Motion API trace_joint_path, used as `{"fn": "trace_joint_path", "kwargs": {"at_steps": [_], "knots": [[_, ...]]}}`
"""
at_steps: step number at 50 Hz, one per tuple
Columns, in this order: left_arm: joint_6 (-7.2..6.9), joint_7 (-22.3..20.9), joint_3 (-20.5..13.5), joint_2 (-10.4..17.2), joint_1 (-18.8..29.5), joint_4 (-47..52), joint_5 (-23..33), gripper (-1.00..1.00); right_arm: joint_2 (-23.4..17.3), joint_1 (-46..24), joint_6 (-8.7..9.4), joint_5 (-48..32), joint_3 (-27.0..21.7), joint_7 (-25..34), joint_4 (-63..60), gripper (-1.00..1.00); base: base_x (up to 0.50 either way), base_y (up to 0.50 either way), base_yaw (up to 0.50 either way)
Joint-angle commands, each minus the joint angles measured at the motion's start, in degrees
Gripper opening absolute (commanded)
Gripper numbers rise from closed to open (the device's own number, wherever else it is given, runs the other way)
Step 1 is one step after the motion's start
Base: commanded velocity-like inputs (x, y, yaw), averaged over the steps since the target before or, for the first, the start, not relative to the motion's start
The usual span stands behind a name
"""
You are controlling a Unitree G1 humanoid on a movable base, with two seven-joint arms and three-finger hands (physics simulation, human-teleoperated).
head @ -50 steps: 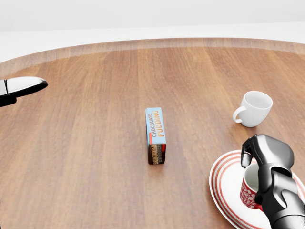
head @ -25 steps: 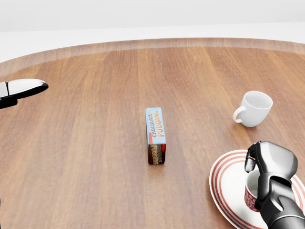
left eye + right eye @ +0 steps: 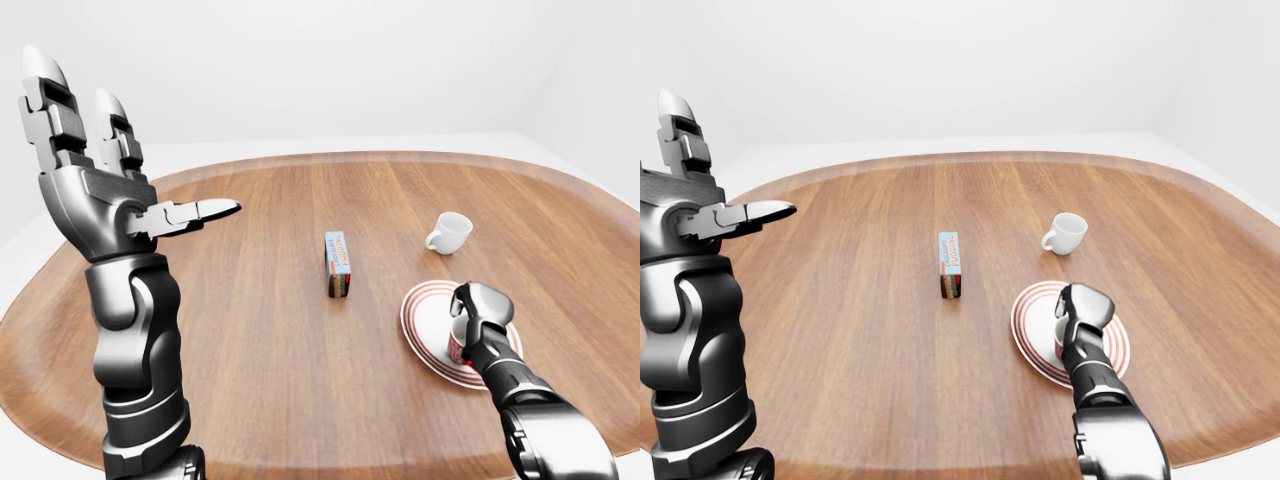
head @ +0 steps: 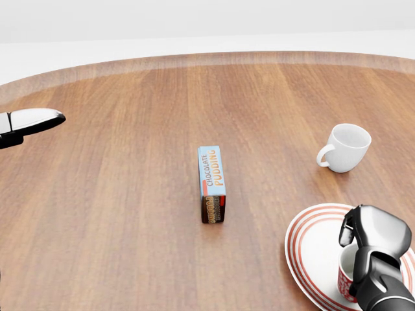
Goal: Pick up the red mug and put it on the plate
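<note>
Left hand (image 3: pixel 110 195) raised with fingers spread, seen whole only in the eye views, head view catching just a fingertip, right hand (image 4: pixel 373 249) clasping the red mug (image 4: pixel 347 275), mug standing on the striped plate (image 4: pixel 311 249) beneath it

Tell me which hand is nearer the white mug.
Right. The right hand sits over the plate, just below the white mug in the head view; the left hand is raised far off at the left.

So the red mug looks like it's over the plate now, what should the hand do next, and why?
Probably open the fingers and let go. The right hand is wrapped round the red patterned mug, which seems to sit upright within the red-ringed white plate; whether it fully touches down is hard to tell.
</note>
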State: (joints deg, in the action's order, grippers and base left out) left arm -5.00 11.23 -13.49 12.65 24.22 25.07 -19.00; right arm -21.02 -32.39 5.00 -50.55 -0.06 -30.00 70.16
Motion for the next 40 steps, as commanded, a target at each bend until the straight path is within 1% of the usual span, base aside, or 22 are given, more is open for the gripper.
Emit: {"fn": "trace_joint_path", "kwargs": {"at_steps": [1,6,7,8,16,20,24,29,31,33,34,38,39,40], "knots": [[0.0,-0.1,-0.1,0.0,-0.1,0.1,0.0,1.0,-0.2,-0.7,0.0,-0.6,0.7,0.0,1.5,-1.0,0.0,0.0,0.0],[0.0,-0.1,-0.1,0.0,-0.1,-0.1,0.1,1.0,-0.3,-0.9,0.0,-0.3,0.7,0.0,1.1,-1.0,0.0,0.0,0.0],[0.0,-0.2,-0.1,0.1,-0.1,-0.2,0.2,1.0,-0.2,-1.0,0.0,-0.4,0.8,0.0,1.1,-0.11,0.0,0.0,0.0],[0.0,-0.2,-0.1,0.1,0.0,-0.3,0.2,1.0,-0.3,-1.0,0.0,-0.4,0.7,0.0,0.7,1.0,0.0,0.0,0.0],[0.0,-0.2,0.2,0.0,0.4,-1.5,0.6,1.0,-0.4,0.3,0.0,-0.5,0.2,0.0,-4.4,1.0,0.0,0.0,0.0],[0.0,-0.3,0.1,0.1,0.6,-1.4,0.6,1.0,0.3,2.5,0.0,-1.2,0.1,0.0,-8.6,1.0,0.0,0.0,0.0],[0.0,-0.5,0.1,0.1,0.4,-2.0,0.8,1.0,1.8,5.8,0.0,-2.1,-0.2,2.0,-13.8,1.0,0.0,0.0,0.0],[0.0,-0.6,0.1,0.2,0.5,-2.3,1.0,1.0,4.0,9.5,0.0,-4.4,-0.1,6.7,-23.8,1.0,0.0,0.0,0.0],[0.0,-0.6,0.2,0.1,0.3,-2.3,1.1,1.0,4.3,9.9,0.0,-5.5,-0.4,8.3,-26.7,1.0,0.0,0.0,0.0],[0.0,-0.7,0.2,0.0,0.0,-1.9,1.1,1.0,4.6,10.0,0.0,-6.7,-0.7,10.6,-30.3,1.0,0.0,0.0,0.0],[0.0,-0.7,0.1,0.0,0.1,-1.8,1.1,1.0,4.5,9.7,0.0,-7.7,-0.8,12.7,-33.2,1.0,0.0,0.0,0.0],[0.0,-0.7,-0.1,0.1,0.0,-1.9,1.0,1.0,4.4,8.9,0.0,-10.3,-2.0,17.0,-39.8,1.0,0.0,0.0,0.0],[0.0,-0.8,0.0,0.1,-0.3,-1.8,1.1,1.0,4.1,8.0,0.0,-11.6,-2.2,19.6,-42.9,1.0,0.0,0.0,0.0],[0.0,-0.8,0.0,0.0,-0.3,-1.8,1.1,1.0,4.2,8.0,0.0,-12.0,-2.4,19.9,-43.2,1.0,0.0,0.0,0.0]]}}
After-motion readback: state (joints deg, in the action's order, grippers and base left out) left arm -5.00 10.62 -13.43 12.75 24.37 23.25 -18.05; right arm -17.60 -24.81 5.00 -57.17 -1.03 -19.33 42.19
